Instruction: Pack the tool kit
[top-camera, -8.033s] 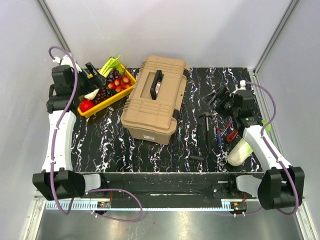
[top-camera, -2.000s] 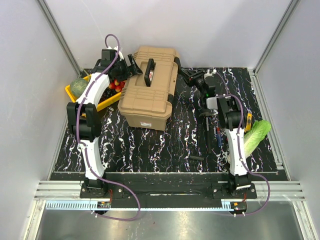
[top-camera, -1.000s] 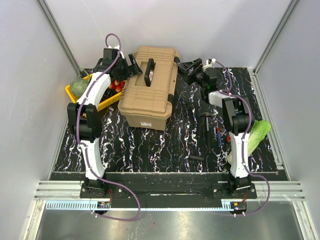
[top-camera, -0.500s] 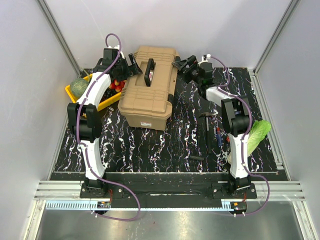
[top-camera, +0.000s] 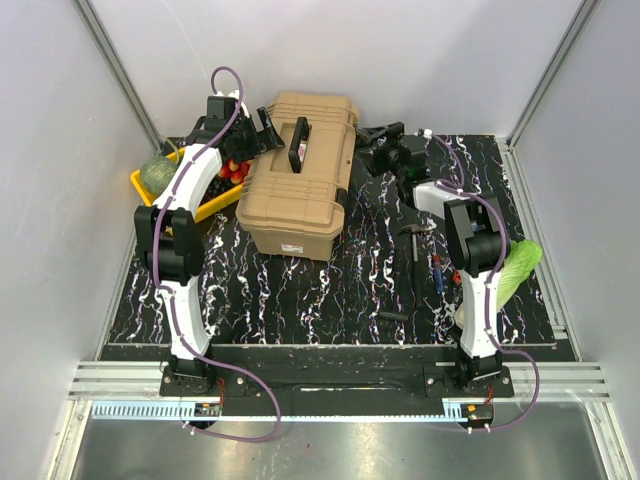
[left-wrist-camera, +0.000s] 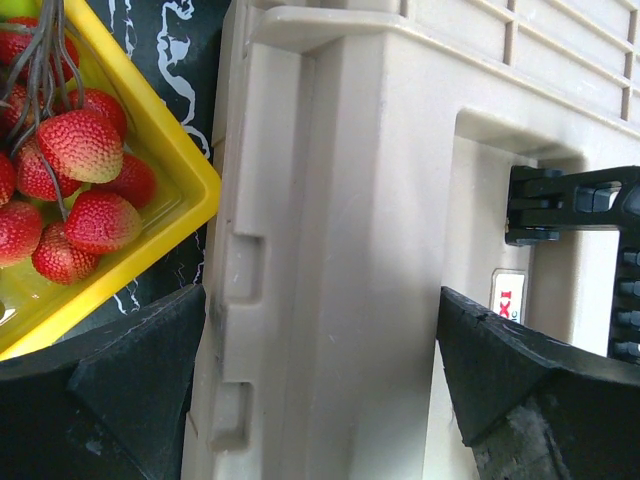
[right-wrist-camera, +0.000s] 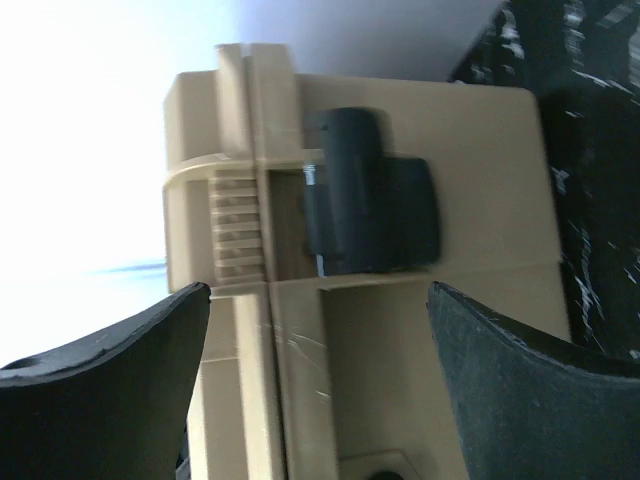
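Observation:
The tan toolbox (top-camera: 298, 180) stands closed at the back middle of the table, its black handle (top-camera: 299, 144) on top. My left gripper (top-camera: 257, 134) is open at the box's back left edge. In the left wrist view its fingers (left-wrist-camera: 130, 400) straddle the lid's rim (left-wrist-camera: 330, 250), with the handle (left-wrist-camera: 580, 200) and the red-white label (left-wrist-camera: 507, 296) to the right. My right gripper (top-camera: 376, 141) is open by the box's right side. In the right wrist view it (right-wrist-camera: 320, 390) faces a black latch (right-wrist-camera: 370, 205). A hammer (top-camera: 414, 243) and screwdrivers (top-camera: 440, 270) lie loose on the right.
A yellow tray (top-camera: 205, 205) of fruit sits left of the box, and its red berries (left-wrist-camera: 70, 170) show beside my left finger. A green leafy vegetable (top-camera: 512, 268) lies at the right edge. A small black piece (top-camera: 393, 316) lies near the front.
My right gripper has swung left, from over the loose tools up to the toolbox's right side. The left arm and the box have held still over the last two seconds.

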